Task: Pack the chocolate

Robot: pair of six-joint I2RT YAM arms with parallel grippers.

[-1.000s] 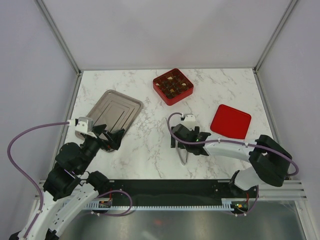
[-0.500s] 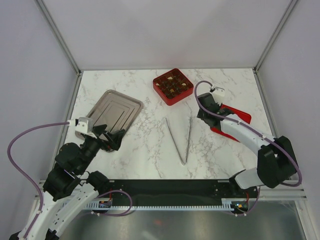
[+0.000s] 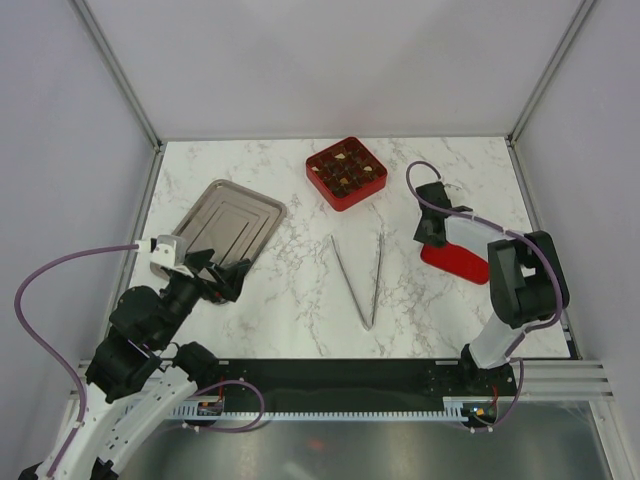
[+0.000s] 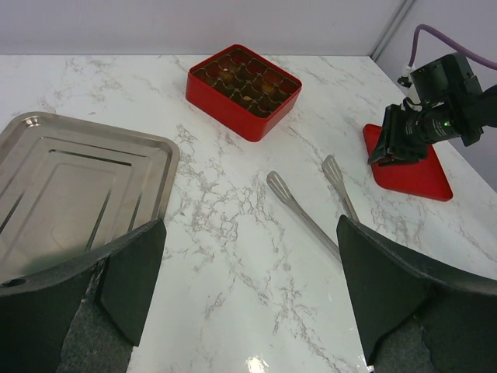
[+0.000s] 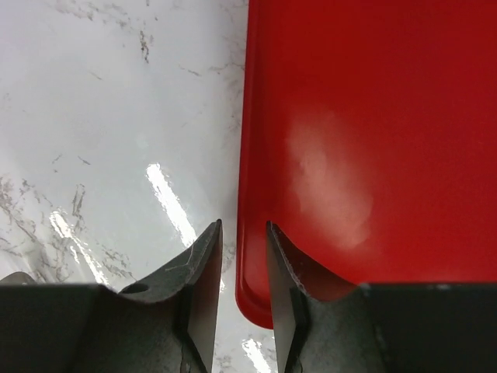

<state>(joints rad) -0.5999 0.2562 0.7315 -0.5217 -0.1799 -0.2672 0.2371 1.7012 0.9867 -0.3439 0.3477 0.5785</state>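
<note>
1. Straddling the left rim of the lid (image 5: 349,116) near a rounded corner, the right pincer (image 5: 242,229) had one finger over the marble and the other over the red plastic. Only a narrow gap separated them; whether it had actually clamped the rim, I cannot tell.
2. That edge-on stance looked deliberate. The lid lay flat on the table (image 3: 290,290), so its thin rim was the only part two fingers could take hold of.
3. The lid lay at the right side, well apart from the box (image 3: 330,192), so it would probably need lifting and carrying toward the far middle.
4. The chocolate (image 3: 345,170) sat in the box's gridded compartments, mostly dark pieces with a few pale ones. The grid looked filled, so lidding seemed the step in hand.
5. The tongs (image 3: 365,280) lay in a V on the table between the arms, touched by neither pincer, apparently no longer needed.
6. The left pincer (image 4: 248,233) hung released, fingers spread wide and holding nothing, just beside the near corner of the tray (image 3: 225,220). It was well clear of the right arm's work.
7. The tray showed no pieces in it.
8. A shallow hold on so thin a rim could slip or tilt the lid once it was raised.
</note>
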